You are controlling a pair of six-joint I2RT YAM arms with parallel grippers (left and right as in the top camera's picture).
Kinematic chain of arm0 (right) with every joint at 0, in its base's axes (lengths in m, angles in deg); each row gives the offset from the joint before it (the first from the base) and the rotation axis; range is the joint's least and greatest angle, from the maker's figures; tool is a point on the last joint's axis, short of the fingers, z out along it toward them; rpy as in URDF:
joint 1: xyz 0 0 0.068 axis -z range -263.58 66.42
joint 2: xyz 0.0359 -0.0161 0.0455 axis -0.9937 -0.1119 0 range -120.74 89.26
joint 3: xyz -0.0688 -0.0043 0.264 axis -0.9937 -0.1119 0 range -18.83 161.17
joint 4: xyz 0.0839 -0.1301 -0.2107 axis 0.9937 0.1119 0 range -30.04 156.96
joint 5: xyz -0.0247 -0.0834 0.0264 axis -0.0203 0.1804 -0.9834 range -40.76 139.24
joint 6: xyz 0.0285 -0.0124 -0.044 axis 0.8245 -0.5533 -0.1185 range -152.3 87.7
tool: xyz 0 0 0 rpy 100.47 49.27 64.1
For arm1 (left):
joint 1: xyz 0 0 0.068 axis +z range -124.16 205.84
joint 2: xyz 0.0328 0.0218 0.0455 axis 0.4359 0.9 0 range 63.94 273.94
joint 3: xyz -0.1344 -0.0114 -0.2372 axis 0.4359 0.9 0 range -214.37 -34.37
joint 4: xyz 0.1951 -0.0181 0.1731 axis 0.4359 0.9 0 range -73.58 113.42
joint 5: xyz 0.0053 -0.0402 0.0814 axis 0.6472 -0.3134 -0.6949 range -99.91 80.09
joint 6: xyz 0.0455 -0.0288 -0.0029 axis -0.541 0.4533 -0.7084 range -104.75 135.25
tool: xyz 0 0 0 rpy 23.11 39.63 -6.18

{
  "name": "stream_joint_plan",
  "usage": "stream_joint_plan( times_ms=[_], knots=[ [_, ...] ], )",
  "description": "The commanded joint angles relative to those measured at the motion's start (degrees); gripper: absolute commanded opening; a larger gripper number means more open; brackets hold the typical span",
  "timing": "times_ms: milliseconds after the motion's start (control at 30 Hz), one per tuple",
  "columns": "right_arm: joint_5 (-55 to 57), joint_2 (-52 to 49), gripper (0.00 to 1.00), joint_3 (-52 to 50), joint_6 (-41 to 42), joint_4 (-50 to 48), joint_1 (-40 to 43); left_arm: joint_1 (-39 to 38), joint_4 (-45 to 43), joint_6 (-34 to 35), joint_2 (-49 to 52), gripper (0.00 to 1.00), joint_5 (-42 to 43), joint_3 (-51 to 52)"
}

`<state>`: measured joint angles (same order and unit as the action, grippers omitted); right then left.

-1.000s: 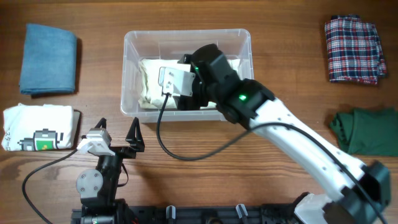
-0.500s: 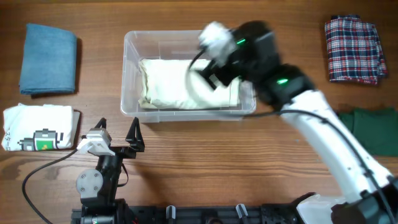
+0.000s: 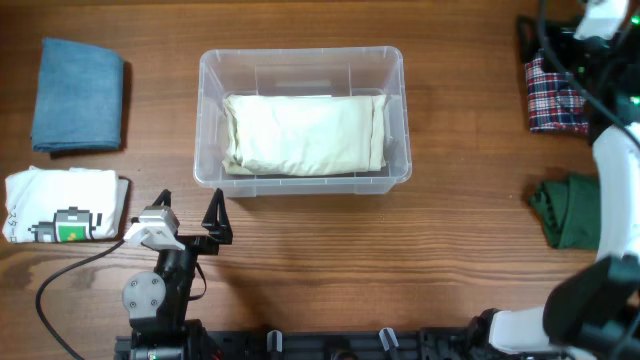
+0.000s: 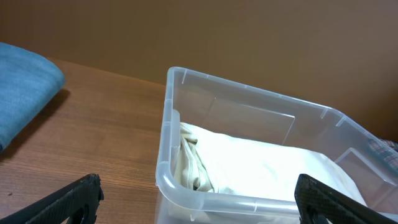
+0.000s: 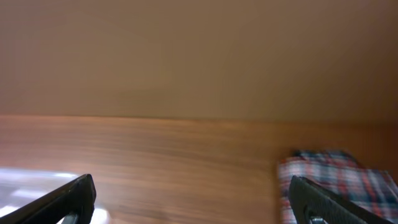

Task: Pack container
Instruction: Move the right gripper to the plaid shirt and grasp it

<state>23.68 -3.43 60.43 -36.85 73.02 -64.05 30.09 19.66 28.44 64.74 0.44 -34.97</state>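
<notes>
Container point(image 3: 300, 53) position: the clear plastic bin stood upright and open-topped on the wooden table point(image 3: 450, 260), a little left of centre and toward the far edge. You had one folded cream cloth point(image 3: 305, 133) lying flat inside it. The cloth covered most of the floor, with its long side along the bin's length.

Left gripper point(image 3: 189, 203): you had it about midway between the table's near and far edges, in front of the bin's near-left corner. Its fingers were spread wide with nothing between them. Its wrist camera faced that corner of the bin and the cream cloth within.

Right gripper point(image 5: 193, 200): you had it at the far right corner of the table, by the folded plaid cloth point(image 3: 560, 85). In its wrist view the two fingertips sat at opposite edges of the picture, wide apart and holding nothing. The plaid cloth showed blurred at lower right.

Items outside the bin:
- Folded blue cloth point(image 3: 77, 95), at far left.
- Folded white T-shirt with a printed graphic point(image 3: 62, 205), just nearer than the blue cloth.
- Dark green garment point(image 3: 570, 210), at right, nearer than the plaid cloth and partly hidden by the right arm point(image 3: 615, 190).
</notes>
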Motion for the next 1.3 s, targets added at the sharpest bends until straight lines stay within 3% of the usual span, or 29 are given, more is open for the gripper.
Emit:
stream_joint_plan(
  times_ms=[0, 300, 600, 1267],
  knots=[
    [-1.92, -7.5, 1.0, 0.72, 5.03, -3.02, 6.75, 0.0, 0.24, -0.92, -0.42, 1.0, -0.13, 0.26],
    [-1.27, -18.91, 0.99, 0.72, 2.99, -4.79, 18.4, 0.0, 0.24, -0.94, -0.42, 1.0, -0.13, 0.26],
    [-4.07, -27.5, 0.99, 0.72, 8.24, -9.66, 24.63, 0.0, 0.24, -0.94, -0.42, 1.0, -0.13, 0.26],
    [-4.02, -37.11, 0.98, 0.72, 10.86, -20.2, 25.44, 0.0, 0.24, -0.92, -0.42, 1.0, -0.13, 0.26]
  ],
)
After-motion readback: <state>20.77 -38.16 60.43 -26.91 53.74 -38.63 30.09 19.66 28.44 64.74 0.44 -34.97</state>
